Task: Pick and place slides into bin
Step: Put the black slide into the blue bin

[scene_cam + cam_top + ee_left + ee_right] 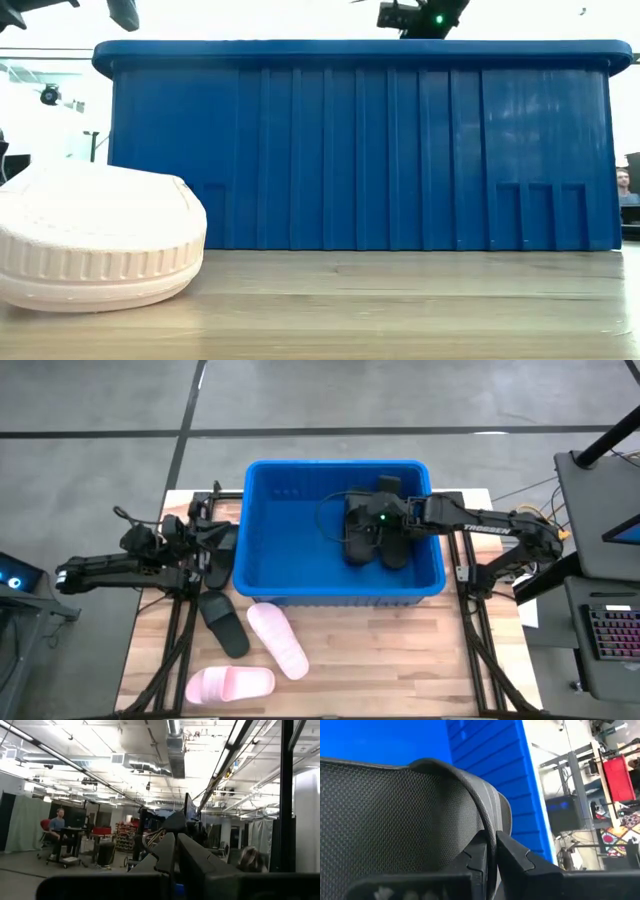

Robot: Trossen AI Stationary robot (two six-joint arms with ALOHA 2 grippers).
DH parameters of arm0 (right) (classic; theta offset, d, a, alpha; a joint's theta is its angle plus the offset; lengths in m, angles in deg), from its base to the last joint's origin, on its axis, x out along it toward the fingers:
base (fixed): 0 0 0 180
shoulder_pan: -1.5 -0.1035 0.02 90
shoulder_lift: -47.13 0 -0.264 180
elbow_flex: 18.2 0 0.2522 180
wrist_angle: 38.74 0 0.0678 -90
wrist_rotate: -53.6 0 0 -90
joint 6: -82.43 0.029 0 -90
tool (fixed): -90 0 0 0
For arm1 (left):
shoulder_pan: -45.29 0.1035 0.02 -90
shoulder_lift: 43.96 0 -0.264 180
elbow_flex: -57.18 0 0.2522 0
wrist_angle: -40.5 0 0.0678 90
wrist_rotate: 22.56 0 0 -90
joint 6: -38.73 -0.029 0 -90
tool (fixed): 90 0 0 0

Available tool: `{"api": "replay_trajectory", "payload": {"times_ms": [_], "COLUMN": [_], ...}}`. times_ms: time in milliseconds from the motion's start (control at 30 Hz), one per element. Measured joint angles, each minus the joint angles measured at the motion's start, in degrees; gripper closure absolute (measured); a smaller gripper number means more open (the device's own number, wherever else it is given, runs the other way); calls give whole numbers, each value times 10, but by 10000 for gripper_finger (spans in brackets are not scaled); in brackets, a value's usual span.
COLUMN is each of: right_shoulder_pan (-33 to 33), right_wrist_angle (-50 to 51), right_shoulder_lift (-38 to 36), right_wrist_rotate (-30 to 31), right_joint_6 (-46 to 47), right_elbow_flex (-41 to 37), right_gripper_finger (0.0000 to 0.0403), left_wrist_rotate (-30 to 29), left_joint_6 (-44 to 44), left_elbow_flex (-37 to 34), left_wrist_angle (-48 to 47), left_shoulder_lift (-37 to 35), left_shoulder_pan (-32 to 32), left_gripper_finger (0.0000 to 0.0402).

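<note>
1. The bin (262,510), a large bright blue tub, is seen at the far middle of the wooden table (400,660) in the high view; in the low view its ribbed outer wall (360,150) fills most of the frame.
2. The right gripper (372,525) is reached over the bin's right rim and is held inside the bin, above the black slides there.
3. In the right wrist view the right gripper's fingers (517,852) are pressed together on the thin edge of a black slide's strap (485,815); mesh lining of that strap is shown close up, with the bin's blue ribbed wall (490,750) behind it.
4. Black slides inside the bin (375,535) are seen as a dark cluster right of the bin's centre; their count cannot be told.
5. The left gripper (205,525) is held just outside the bin's left wall, above a black slide lying on the table there.
6. In the left wrist view the left gripper's fingers (165,852) are pressed together with nothing between them, pointed at the room.
7. One black slide (223,622) is laid on the table near the bin's front left corner.
8. One pink slide (278,640) is laid just beside that black slide, in front of the bin; its rounded end (95,235) is shown large in the low view.
9. A second pink slide (230,684) is laid farther from the bin, near the table's front edge.
10. A seated person (56,831) is seen far off in the room.
</note>
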Motion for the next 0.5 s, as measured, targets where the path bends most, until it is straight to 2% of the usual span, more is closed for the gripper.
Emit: {"api": "replay_trajectory", "payload": {"times_ms": [300, 500], "right_shoulder_pan": [15, 28], "right_wrist_angle": [-106, -124], "right_shoulder_lift": [3, 6], "right_wrist_rotate": [4, 0], "right_joint_6": [-54, -73], "right_elbow_flex": [-45, -63], "right_gripper_finger": [376, 376], "left_wrist_rotate": [0, 0], "left_joint_6": [0, 1], "left_elbow_flex": [0, 0], "left_wrist_angle": [0, 0], "left_shoulder_lift": [-4, -4], "left_shoulder_pan": [0, 0], "left_gripper_finger": [395, 395]}}
